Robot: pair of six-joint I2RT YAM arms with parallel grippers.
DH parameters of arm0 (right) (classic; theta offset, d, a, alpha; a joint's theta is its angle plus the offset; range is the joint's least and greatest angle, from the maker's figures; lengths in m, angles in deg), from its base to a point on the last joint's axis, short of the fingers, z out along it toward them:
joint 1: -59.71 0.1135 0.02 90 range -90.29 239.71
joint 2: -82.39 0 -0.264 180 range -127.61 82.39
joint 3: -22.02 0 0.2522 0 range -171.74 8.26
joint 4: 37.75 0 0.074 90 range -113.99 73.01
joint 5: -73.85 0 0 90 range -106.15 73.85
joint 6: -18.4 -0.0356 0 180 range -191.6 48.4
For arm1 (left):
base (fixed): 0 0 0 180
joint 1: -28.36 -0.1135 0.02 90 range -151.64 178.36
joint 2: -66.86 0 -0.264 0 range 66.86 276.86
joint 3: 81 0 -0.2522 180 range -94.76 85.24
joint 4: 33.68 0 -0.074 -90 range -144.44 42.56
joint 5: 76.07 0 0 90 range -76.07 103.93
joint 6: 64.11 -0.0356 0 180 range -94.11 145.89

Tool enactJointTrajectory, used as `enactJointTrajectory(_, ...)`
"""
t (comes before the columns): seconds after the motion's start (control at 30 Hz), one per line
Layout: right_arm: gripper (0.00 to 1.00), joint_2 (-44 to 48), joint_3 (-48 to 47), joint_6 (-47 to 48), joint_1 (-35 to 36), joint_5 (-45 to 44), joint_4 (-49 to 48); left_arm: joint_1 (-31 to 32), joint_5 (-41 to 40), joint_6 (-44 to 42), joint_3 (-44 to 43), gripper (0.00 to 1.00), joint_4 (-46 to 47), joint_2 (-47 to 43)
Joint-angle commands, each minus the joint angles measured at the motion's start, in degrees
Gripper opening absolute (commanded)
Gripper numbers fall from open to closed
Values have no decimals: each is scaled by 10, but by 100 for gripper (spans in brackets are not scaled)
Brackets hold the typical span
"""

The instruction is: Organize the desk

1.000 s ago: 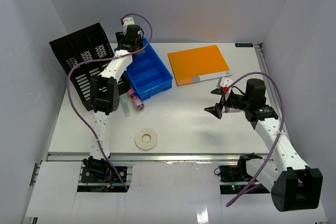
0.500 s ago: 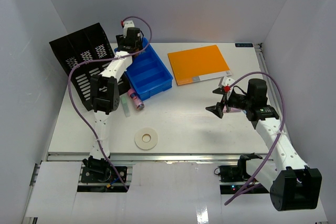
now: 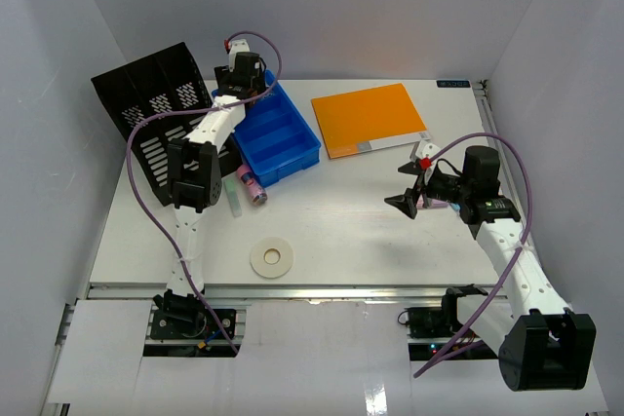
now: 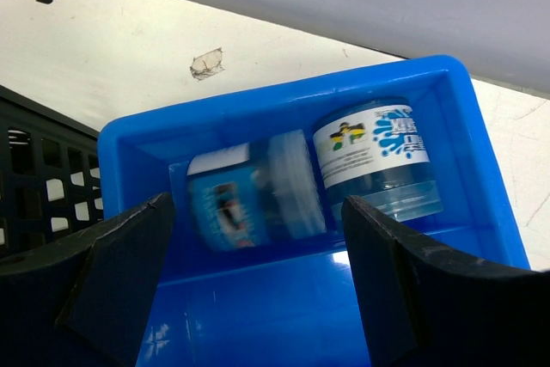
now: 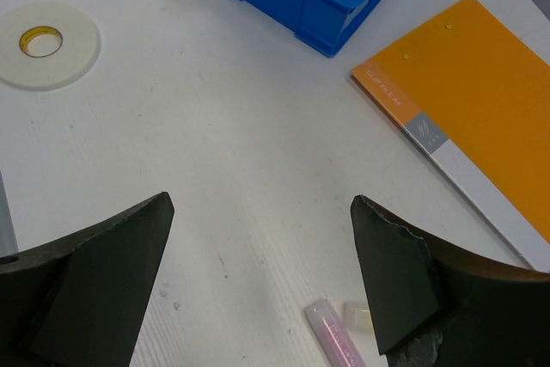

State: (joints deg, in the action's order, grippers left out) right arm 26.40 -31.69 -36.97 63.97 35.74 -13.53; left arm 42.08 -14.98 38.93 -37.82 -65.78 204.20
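The big flat white desk [image 3: 341,231] lay under both arms, the left gripper [image 4: 258,205] hung wide open and empty over the far end of the blue plastic tray [image 3: 283,138], and the right gripper [image 3: 409,184] hung open and empty above the desk's right side.

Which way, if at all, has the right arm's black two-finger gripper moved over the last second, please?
Yes: the right gripper has shifted slightly rightward in the top view, judged against the unmoved orange rectangular notebook.
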Motion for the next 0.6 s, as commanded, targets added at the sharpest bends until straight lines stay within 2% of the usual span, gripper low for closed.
enactJointTrajectory(0.0, 90, -3, -19, -5, -6, 16, 0, -5, 16, 9, 4, 92, 1, -51)
enactJointTrajectory(0.1, 90, -4, -19, -5, -6, 16, 0, -5, 51, 16, 4, 92, -5, -60)
enactJointTrajectory(0.27, 90, -16, -25, -19, -12, 3, 1, -5, 201, 28, 22, 98, -13, -103)
enactJointTrajectory(0.43, 90, -45, -37, -58, -32, -32, -2, -5, 348, 62, 90, 98, -10, -182)
enactJointTrajectory(0.53, 90, -78, -56, -96, -40, -75, 5, -5, 407, 75, 158, 98, -6, -249)
enactJointTrajectory(0.57, 90, -85, -63, -103, -49, -103, 14, -5, 433, 75, 205, 98, -1, -275)
